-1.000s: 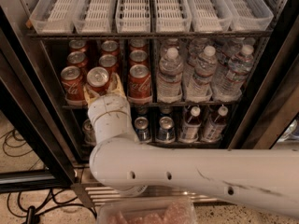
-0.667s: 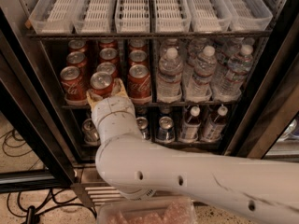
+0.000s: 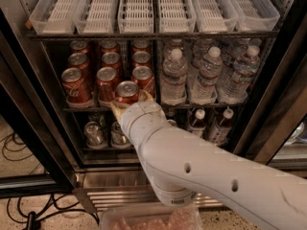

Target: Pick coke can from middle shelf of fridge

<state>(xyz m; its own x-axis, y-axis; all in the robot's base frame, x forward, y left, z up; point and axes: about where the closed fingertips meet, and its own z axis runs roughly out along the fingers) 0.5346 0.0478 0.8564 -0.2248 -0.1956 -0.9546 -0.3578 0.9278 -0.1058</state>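
At the bottom edge of the frame, closest to me, sits a clear plastic tub (image 3: 152,218) with something pinkish in it. Above it the thick white arm (image 3: 206,171) sweeps in from the lower right and narrows toward the centre. There the gripper (image 3: 130,102) is at the front lip of the middle shelf (image 3: 201,106). Its tan fingers (image 3: 146,97) are closed on either side of the coke can (image 3: 127,91), which stands upright in its hold, silver top showing, just in front of the gap between the middle and right lanes of the other red cans (image 3: 106,83).

Behind it the fridge (image 3: 29,104) stands open. Those red cans fill three lanes on the left half of the middle shelf, and water bottles (image 3: 207,74) with white caps crowd the right half. On the rack below, silver cans (image 3: 94,133) are on the left and dark bottles (image 3: 221,124) on the right. Under that is the shiny steel base (image 3: 112,195) with its slats. Cables (image 3: 14,150) lie looped on the floor at the left edge. Farthest up, a row of white slotted trays (image 3: 139,8) spans the top of the frame.
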